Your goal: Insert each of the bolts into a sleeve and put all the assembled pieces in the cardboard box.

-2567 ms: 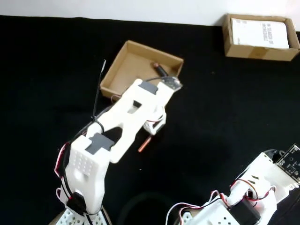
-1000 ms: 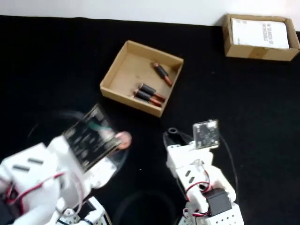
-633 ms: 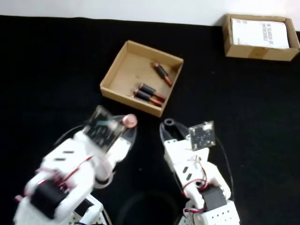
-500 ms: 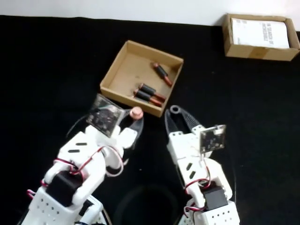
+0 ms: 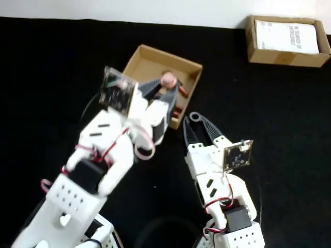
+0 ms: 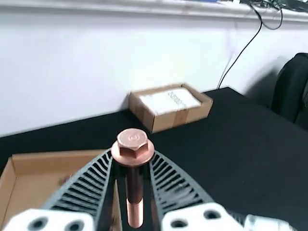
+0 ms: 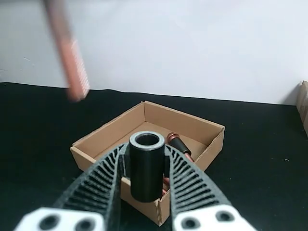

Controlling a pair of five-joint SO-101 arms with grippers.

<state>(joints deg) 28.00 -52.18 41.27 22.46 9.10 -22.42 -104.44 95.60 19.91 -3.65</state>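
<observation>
**Copper hex-head bolt (image 6: 132, 185) aloft, black sleeve gripped alongside**

Left gripper (image 6: 132, 161) clamps the bolt's shank, head up, over the open brown cardboard box (image 5: 140, 63). Right gripper (image 7: 147, 161) squeezes the black cylindrical sleeve (image 7: 147, 171) upright, bore skyward, just off the box's near wall. Assembled bolt-and-sleeve pieces (image 7: 179, 143) lie inside.

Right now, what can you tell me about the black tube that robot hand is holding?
The sleeve is a short black tube, metal by its look, with an open hollow top and nothing sticking out of it. It stands upright, clamped between the ribbed fingers of the right gripper, beside the cardboard box.
</observation>
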